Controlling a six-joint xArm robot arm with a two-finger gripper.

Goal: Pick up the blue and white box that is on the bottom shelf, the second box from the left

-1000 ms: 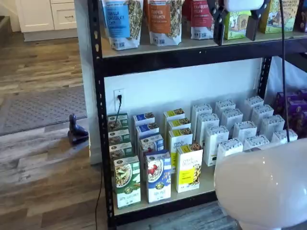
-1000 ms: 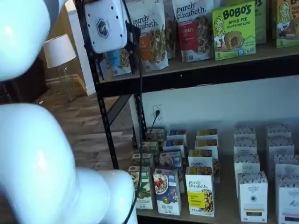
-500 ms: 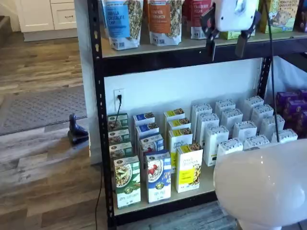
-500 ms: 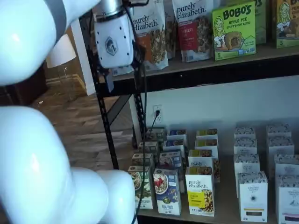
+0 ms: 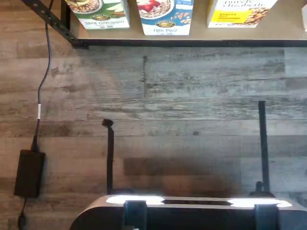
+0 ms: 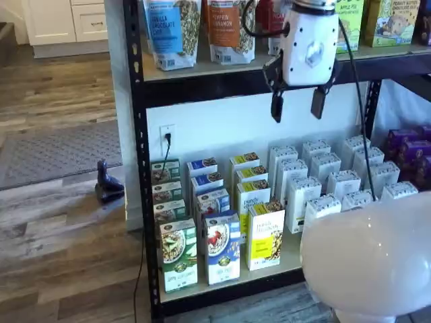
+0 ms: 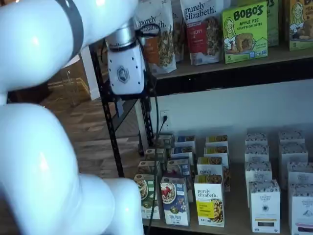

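As the arm hung in front of the rack, the following stood on record, nearest item first.

Arm: large white rounded links filled the foreground in both shelf views.

Gripper [image 6: 295,108]: white body with two black fingers [image 6: 276,106] pointing down, a plain gap between them, jaws spread and holding nothing; it hung level with the black beam under the upper shelf [image 6: 269,62], well above the lower rows. A black cable ran down beside it.

Floor [image 5: 182,96]: grey-brown wood planks; in the wrist view a black power brick [image 5: 29,173] lay on it, its cord running toward the rack's corner.

The bottom shelf [image 6: 291,254]: light beige board with a black front beam, carrying rows of upright boxes.

Front row: green and white box [image 6: 179,255] at the left end; the blue and white box [image 6: 223,247] just beside it on its right, upright, untouched; yellow box [image 6: 265,235] next along.

Blue and white box, wrist view [image 5: 164,10]: only its lower part showed at the board's front edge, between the green and yellow boxes.

Further rows: white boxes [image 6: 302,202] to the right; matching boxes queued behind the front three.

Back wall: white, with an outlet [image 6: 167,134] and a plugged cord.

Upper shelf: tall pouches, blue [image 6: 170,30] and orange [image 6: 231,27], and a green box [image 7: 245,33].
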